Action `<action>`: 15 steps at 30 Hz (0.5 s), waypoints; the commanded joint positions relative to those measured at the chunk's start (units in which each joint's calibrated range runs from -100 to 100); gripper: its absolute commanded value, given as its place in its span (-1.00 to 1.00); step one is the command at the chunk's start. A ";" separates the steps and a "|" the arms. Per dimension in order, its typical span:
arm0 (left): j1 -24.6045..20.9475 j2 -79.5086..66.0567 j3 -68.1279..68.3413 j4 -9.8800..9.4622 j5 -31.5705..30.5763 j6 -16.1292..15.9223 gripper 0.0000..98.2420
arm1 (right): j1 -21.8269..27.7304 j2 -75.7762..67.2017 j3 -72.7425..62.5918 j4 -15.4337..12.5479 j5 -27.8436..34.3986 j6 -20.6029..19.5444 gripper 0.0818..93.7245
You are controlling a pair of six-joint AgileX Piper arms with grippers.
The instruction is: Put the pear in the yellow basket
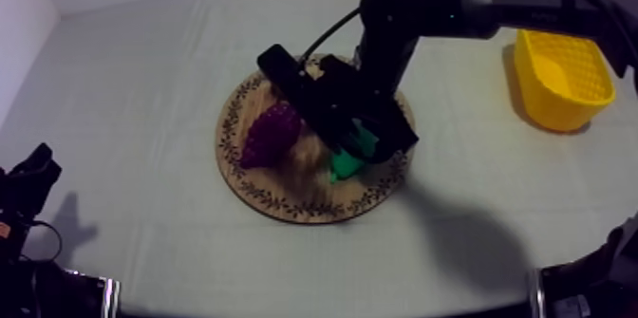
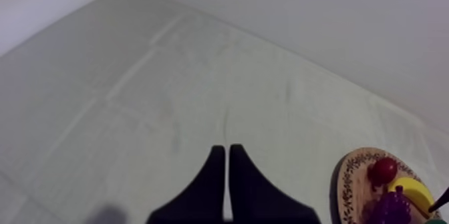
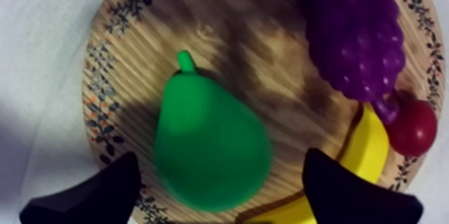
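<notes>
A green pear (image 3: 210, 143) lies on the round wooden board (image 3: 240, 46), its stem pointing away from my right gripper (image 3: 220, 186). That gripper is open, one black finger (image 3: 93, 193) at each side of the pear's broad end. From above, the right arm reaches over the board (image 1: 275, 194) and hides most of the pear (image 1: 344, 162). The yellow basket (image 1: 562, 77) stands at the far right. My left gripper (image 2: 227, 160) is shut, a narrow wedge over bare cloth, and rests low at the left (image 1: 28, 175).
Purple grapes (image 3: 357, 36), a banana (image 3: 367, 150) and a small red fruit (image 3: 414, 128) share the board beside the pear. In the top view the grapes (image 1: 271, 134) lie left of the right arm. Open cloth stretches between board and basket.
</notes>
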State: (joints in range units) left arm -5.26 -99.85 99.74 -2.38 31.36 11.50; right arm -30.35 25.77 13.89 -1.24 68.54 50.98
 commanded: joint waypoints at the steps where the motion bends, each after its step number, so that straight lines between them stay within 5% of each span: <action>1: 0.01 0.02 0.03 0.01 0.00 0.00 -1.00 | 0.06 0.51 0.00 0.26 -0.28 -0.22 0.63; 15: 0.01 0.02 0.03 0.01 0.00 0.00 -1.00 | -0.89 3.34 -0.34 0.99 -0.98 -1.06 0.59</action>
State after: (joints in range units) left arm -5.26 -99.85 99.74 -2.38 31.36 11.50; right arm -31.09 28.89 13.73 0.00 67.61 50.01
